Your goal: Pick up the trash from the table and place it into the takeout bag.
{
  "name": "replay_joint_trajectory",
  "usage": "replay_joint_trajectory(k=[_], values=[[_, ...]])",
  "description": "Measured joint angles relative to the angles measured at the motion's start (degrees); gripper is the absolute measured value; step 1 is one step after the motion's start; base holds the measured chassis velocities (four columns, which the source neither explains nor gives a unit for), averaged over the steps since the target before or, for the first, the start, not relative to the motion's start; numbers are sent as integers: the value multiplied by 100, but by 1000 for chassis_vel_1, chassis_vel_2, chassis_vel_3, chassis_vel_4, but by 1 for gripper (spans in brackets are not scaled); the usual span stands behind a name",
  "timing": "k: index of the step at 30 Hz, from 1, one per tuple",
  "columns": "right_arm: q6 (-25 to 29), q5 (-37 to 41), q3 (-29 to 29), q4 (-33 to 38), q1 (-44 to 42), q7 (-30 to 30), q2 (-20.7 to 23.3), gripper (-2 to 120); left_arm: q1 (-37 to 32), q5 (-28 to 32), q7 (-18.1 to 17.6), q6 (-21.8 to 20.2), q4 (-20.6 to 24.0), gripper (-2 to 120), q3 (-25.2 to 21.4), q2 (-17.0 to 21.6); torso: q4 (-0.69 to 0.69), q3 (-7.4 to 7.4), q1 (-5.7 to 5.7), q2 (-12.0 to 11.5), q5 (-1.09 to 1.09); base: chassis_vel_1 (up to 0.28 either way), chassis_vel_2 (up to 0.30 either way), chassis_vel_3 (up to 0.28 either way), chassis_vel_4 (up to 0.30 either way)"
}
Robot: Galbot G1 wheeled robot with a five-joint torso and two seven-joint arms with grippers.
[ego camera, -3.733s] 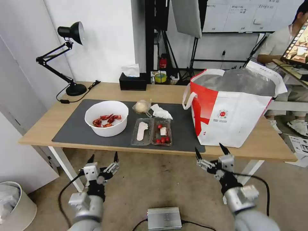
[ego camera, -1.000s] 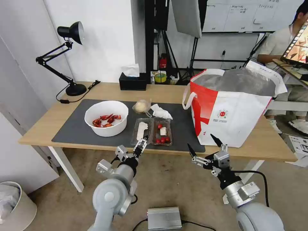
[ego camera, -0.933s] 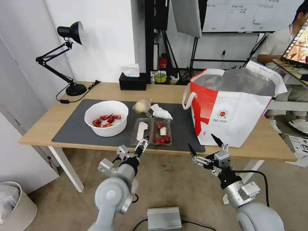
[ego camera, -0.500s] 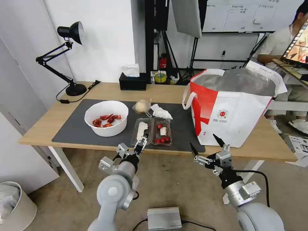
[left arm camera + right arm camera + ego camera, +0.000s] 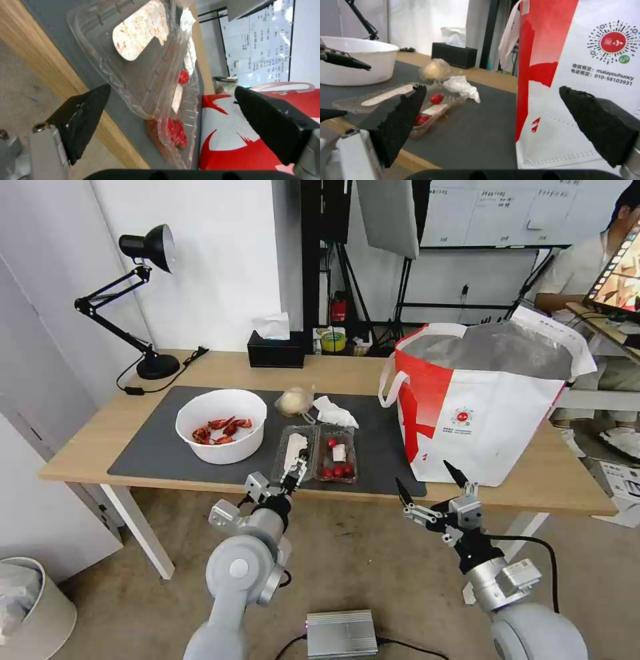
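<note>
Trash lies untouched on the dark grey mat (image 5: 153,453) — white bowl of crayfish shells (image 5: 221,425), clear hinged tomato tray (image 5: 315,453), crumpled napkin (image 5: 335,413) and a small pale plastic bundle (image 5: 295,401). Nothing seems to be in the takeout bag (image 5: 483,403) yet, though its foil interior is hard to read, so the whole job is left. Left gripper (image 5: 275,483), fingers spread and empty, sits at the table's (image 5: 333,370) near edge right at the tray's front rim, apparently lining up a grasp. Right gripper (image 5: 430,492) hangs released above table height, in front of the bag.
</note>
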State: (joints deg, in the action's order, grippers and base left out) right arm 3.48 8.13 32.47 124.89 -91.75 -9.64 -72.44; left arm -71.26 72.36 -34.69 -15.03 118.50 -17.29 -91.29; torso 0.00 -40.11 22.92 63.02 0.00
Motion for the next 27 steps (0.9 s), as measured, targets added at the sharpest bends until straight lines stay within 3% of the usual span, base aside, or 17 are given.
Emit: replay_joint_trajectory(k=[21,27], values=[[16,-13,2,1,-61,40,-45,100,69,58,-35,12,-65,100,87,-4,0,0,-1,0,0,0,0,0,0],[32,-16,-23,-56,-48,44,-83,100,172,75,-24,212,-128,100,63,-5,0,0,0,0,0,0,0,0,0]])
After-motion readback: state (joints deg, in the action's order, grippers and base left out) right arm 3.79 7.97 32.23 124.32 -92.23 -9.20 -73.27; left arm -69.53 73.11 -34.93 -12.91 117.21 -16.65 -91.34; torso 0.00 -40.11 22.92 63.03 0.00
